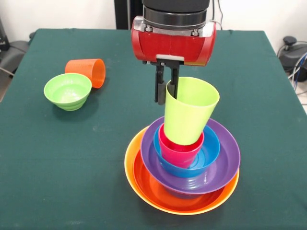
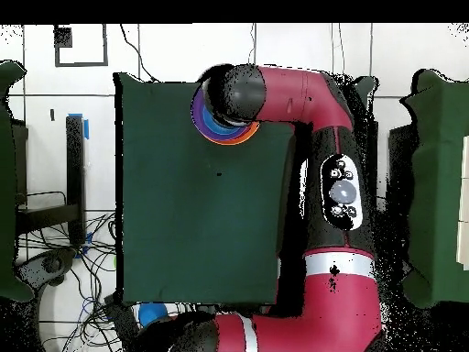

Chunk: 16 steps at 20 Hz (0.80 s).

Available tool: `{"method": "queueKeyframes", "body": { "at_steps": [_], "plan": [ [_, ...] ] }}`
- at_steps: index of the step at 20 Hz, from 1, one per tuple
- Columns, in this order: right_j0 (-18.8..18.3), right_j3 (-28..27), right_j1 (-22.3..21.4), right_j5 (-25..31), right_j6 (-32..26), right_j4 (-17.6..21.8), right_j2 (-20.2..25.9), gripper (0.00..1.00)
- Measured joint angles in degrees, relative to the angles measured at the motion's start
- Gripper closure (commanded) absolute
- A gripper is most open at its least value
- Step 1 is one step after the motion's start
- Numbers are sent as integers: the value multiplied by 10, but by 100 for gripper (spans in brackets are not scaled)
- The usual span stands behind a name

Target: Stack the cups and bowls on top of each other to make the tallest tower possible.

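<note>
While the fingers point(image 1: 166, 86) clamp the green cup's point(image 1: 189, 117) left rim, it sits tilted in the red cup point(image 1: 181, 148); release risks toppling off the tower point(image 1: 182, 165).

A dark green cloth point(image 1: 57, 163) is covering the worktop; white tiled floor point(image 2: 156, 55) is showing around it, cables point(image 2: 64, 247) trailing at nine o'clock.

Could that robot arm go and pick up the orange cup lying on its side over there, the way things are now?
Probably not yet: the gripper is shut on the lime green cup above the tower. The orange cup lies beside the small green bowl, open from above.
</note>
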<state>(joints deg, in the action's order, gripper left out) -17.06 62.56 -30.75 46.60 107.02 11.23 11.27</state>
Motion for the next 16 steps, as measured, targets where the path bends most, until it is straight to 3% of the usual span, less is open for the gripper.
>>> {"method": "queueKeyframes", "body": {
  "at_steps": [8,9,16],
  "plan": [
    [0,8,0,0,0,0,0,100],
    [0,9,0,0,0,0,0,0],
    [0,10,0,-2,0,0,0,0]
  ]
}}
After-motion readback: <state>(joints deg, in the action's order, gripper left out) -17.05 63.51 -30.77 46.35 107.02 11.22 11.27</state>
